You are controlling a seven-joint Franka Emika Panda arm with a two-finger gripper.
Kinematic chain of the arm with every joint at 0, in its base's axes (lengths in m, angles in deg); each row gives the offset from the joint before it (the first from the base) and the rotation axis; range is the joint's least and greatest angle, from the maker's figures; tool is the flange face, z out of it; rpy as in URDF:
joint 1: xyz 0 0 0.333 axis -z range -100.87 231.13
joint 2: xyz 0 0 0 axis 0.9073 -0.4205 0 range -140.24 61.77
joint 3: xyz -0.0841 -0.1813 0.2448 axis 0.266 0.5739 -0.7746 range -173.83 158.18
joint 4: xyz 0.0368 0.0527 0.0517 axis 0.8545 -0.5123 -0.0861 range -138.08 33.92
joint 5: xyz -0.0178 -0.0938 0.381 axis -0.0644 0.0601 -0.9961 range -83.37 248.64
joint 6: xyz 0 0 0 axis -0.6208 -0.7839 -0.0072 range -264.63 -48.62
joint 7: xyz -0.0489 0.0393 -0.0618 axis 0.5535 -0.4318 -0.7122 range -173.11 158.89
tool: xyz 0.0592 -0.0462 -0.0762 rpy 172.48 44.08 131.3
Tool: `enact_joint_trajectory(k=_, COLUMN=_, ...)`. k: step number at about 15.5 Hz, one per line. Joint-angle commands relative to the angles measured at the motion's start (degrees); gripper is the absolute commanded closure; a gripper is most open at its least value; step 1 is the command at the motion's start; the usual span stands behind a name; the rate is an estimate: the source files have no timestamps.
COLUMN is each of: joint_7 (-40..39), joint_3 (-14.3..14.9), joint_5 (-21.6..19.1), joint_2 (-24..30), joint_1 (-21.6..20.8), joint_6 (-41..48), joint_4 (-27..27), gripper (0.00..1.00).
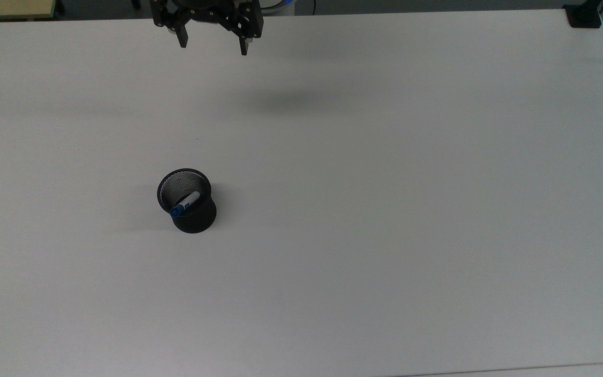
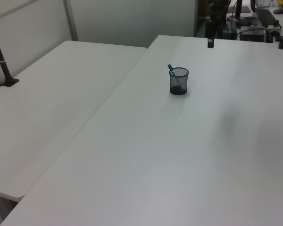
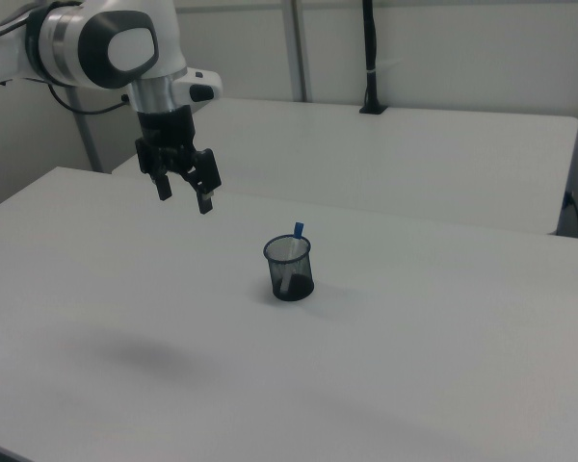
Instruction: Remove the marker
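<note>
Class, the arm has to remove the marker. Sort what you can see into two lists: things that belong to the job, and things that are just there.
Belongs to the job:
- marker, blue end up, leaning inside the cup
- black mesh cup holding it
- end effector, open, raised above the table and away from the cup

Just there:
- second white table behind
- black post standing on it

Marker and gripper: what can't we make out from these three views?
- Marker print: too small to read in the top view.
- Marker's lower end: inside the black mesh cup, blurred through the mesh in the right view.
- Gripper body: cut off by the top view's upper edge; fingers plainly apart.
- Gripper in the left view: cut off at the upper edge.
</note>
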Motion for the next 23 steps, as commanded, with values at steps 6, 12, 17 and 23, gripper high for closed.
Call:
enact_joint_trajectory(k=6, joint_7=-3.91, joint_3=0.93, joint_5=-1.28, joint_2=0.65, joint_1=0.01, joint_6=3.43, joint_4=0.41, gripper=0.00)
enact_joint_trajectory(k=12, joint_7=-3.65, joint_3=1.01, joint_5=-1.19, joint_2=0.04, joint_1=-0.43, joint_6=3.08, joint_4=0.41, gripper=0.00)
enact_joint_trajectory(k=17, joint_7=-3.47, joint_3=1.01, joint_5=-1.28, joint_2=-1.63, joint_1=-0.17, joint_6=-3.94, joint_4=0.94, gripper=0.00)
enact_joint_trajectory(k=23, joint_7=-3.82, joint_3=2.85, joint_5=-1.28, joint_2=-9.53, joint_1=0.71, joint_6=-21.59, joint_4=1.55, gripper=0.00)
